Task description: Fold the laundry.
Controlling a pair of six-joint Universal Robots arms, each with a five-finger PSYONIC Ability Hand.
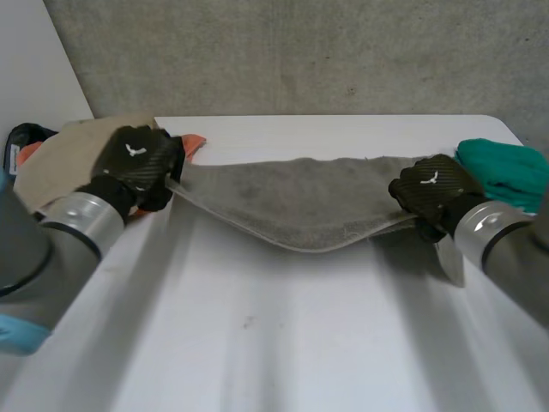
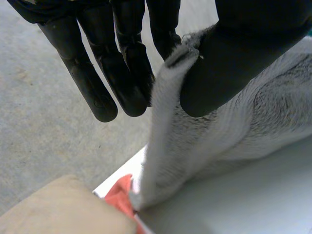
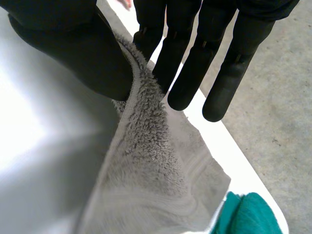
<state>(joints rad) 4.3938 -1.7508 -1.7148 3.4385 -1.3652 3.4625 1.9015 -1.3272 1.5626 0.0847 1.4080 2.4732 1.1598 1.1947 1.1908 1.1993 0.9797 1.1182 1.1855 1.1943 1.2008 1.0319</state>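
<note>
two towel [image 1: 309,202] ends pinched by left hand [image 1: 137,163] and right hand [image 1: 433,193], middle seemingly sagging

A white table [image 1: 257,343] fills the near and middle ground, its far right corner rounded. Beyond its far edge spreads a grey speckled surface [image 1: 300,51]. A plain white panel [image 1: 30,60] stands far left. Soft light streaks the tabletop.

Looking down across the table [image 1: 257,343] from behind; peering closely from each wrist at the shared grey towel [image 1: 309,206].
</note>
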